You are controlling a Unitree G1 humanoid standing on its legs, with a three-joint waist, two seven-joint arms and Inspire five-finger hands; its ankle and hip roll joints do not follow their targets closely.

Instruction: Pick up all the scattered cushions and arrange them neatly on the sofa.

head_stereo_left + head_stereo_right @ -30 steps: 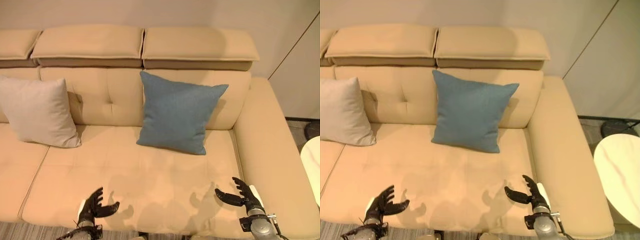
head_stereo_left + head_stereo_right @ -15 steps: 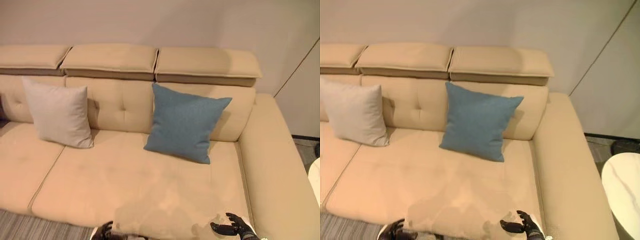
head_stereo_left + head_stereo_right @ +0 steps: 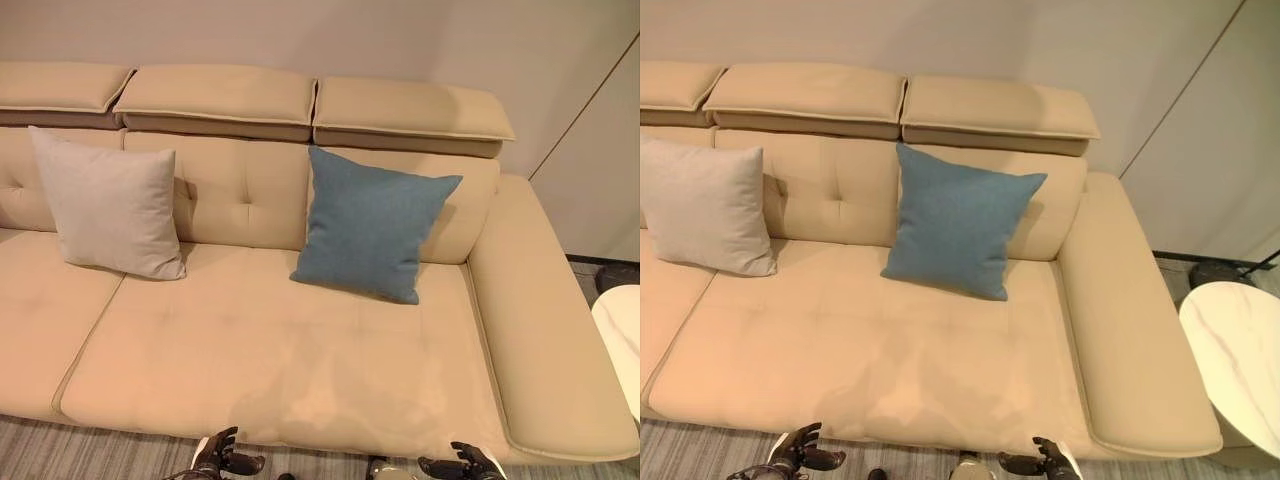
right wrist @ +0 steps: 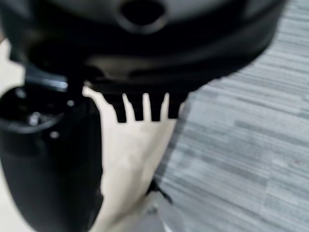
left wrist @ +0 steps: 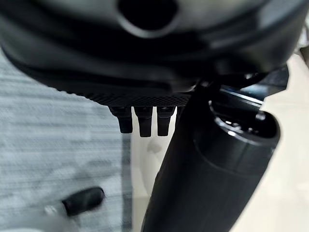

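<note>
A blue cushion (image 3: 373, 232) leans upright against the backrest of the beige sofa (image 3: 300, 350), right of the middle. A light grey cushion (image 3: 110, 205) leans on the backrest further left. My left hand (image 3: 222, 457) shows at the bottom edge in front of the sofa's front edge, fingers relaxed and spread, holding nothing. My right hand (image 3: 462, 465) is low at the bottom right, also open and empty. In the wrist views the fingers (image 5: 140, 121) of the left hand and the fingers (image 4: 140, 108) of the right hand stick out straight mostly against the beige sofa, at its edge with the carpet.
Grey striped carpet (image 3: 60, 450) lies in front of the sofa. A round white marble table (image 3: 1235, 350) stands to the right of the sofa's armrest (image 3: 1130, 330). A pale wall rises behind the sofa.
The camera has pulled back and shifted, showing more carpet. Both hands have dropped from over the seat cushion to below its front edge. The cushions have not moved.
</note>
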